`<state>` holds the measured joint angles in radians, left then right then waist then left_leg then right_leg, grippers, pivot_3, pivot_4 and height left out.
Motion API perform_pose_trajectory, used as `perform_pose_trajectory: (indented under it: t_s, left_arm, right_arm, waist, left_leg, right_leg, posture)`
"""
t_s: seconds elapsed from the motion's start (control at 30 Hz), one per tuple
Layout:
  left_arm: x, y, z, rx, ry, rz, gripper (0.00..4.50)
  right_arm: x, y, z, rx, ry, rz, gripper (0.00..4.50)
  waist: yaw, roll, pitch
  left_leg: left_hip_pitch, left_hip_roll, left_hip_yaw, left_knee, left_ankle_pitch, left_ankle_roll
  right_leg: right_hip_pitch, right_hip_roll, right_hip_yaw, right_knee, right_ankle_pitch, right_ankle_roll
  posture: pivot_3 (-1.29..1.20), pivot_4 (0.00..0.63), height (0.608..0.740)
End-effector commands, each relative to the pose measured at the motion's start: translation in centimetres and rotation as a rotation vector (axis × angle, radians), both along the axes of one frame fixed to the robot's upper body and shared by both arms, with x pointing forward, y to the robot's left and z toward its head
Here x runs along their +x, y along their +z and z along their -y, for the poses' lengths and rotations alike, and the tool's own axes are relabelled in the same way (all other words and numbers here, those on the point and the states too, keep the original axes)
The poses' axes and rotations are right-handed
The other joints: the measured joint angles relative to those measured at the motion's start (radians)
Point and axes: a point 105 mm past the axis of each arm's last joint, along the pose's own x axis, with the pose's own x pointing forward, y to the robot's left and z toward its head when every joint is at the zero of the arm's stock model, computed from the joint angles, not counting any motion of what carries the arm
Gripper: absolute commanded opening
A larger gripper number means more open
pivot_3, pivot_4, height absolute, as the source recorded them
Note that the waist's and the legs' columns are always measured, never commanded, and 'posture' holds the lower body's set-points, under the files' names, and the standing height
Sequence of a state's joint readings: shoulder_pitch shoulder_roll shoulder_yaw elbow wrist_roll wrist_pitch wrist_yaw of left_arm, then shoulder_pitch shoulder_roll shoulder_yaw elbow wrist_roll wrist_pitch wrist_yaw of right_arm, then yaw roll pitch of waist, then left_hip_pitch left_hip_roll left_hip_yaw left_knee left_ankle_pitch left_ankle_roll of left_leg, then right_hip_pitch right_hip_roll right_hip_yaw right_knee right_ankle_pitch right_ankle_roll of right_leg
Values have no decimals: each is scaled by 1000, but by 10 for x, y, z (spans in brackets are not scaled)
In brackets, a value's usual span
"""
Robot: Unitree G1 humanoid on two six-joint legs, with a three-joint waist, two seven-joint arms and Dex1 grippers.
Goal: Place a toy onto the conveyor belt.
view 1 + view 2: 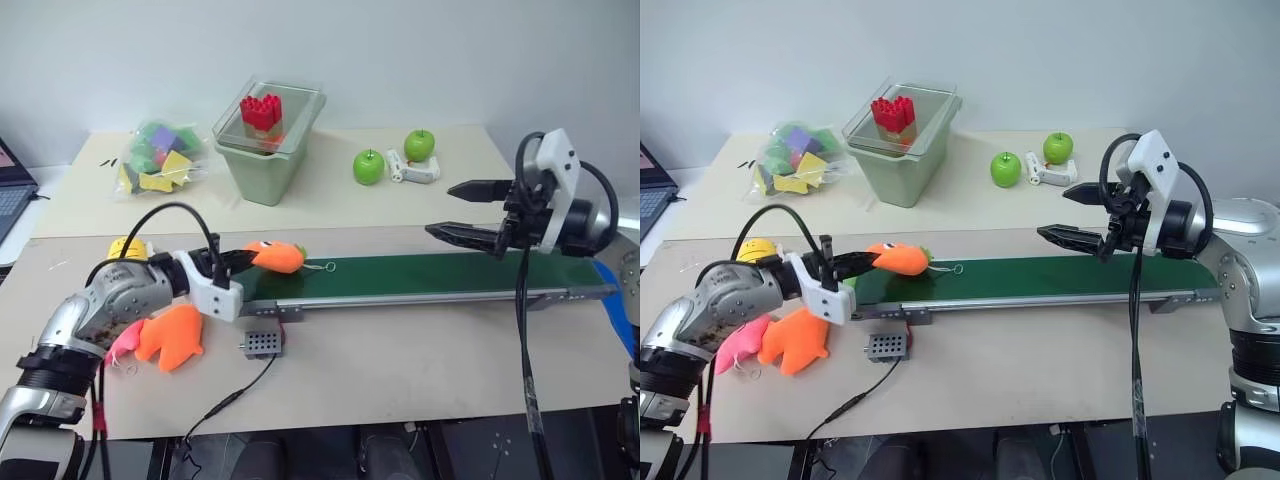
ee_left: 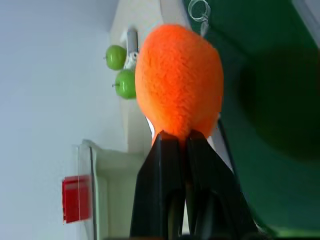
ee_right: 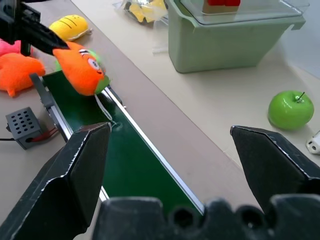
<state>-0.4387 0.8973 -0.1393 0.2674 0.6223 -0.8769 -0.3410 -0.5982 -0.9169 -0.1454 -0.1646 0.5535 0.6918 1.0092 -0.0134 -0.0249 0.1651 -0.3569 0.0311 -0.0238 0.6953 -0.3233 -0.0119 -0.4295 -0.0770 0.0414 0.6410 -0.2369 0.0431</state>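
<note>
The toy (image 1: 276,257), a small orange plush with a little face, hangs just above the left end of the conveyor belt (image 1: 430,275), a long dark green belt in a grey frame. My left gripper (image 1: 249,260) is shut on the toy's near end; in the left wrist view the black fingers (image 2: 165,165) pinch the orange plush (image 2: 180,80). A thin loop on the toy trails onto the belt. My right gripper (image 1: 463,210) hovers open over the right half of the belt, with nothing between its fingers.
A flat orange plush (image 1: 170,338), a pink plush (image 1: 122,342) and a yellow plush (image 1: 125,246) lie by the belt's left end. A small grey box (image 1: 261,342) sits in front. Behind stand a green bin (image 1: 262,160), a bag of blocks (image 1: 160,158) and two apples (image 1: 368,166).
</note>
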Motion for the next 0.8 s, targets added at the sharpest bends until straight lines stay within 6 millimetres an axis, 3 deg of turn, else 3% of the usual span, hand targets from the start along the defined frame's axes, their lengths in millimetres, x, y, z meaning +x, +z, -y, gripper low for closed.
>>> perform_pose_trajectory:
  t_s: [0.03, 0.3, 0.47, 0.63, 0.8]
  left_arm:
    - [-7, 15, 2, -12, -85, 176, 71]
    - [-11, 4, 4, -9, -137, 268, 71]
    - [-17, -9, -4, 13, -161, 246, 71]
    - [-13, -30, -27, 98, -125, 211, 71]
    - [-7, -33, -32, 101, -115, 233, 71]
  right_arm:
    - [-3, 16, 6, -17, -15, 87, 4500]
    - [-3, 18, 9, -22, -25, 104, 4500]
    - [-4, 18, 11, -24, -33, 106, 4500]
    - [-6, 16, 14, -30, -41, 103, 4500]
    - [-7, 17, 13, -31, -44, 107, 4500]
  waist:
    - [6, 0, 0]
    - [9, 0, 0]
    - [7, 0, 0]
    - [5, 0, 0]
    - [4, 0, 0]
  left_leg:
    - [0, 0, 0, 0, 0, 0]
    - [0, 0, 0, 0, 0, 0]
    - [0, 0, 0, 0, 0, 0]
    - [0, 0, 0, 0, 0, 0]
    - [0, 0, 0, 0, 0, 0]
  right_leg:
    - [0, 0, 0, 0, 0, 0]
    - [0, 0, 0, 0, 0, 0]
    - [0, 0, 0, 0, 0, 0]
    - [0, 0, 0, 1, 0, 0]
    - [0, 0, -1, 1, 0, 0]
  posture:
    - [0, 150, 740]
    - [0, 150, 740]
    - [0, 150, 740]
    - [0, 150, 740]
    - [0, 150, 740]
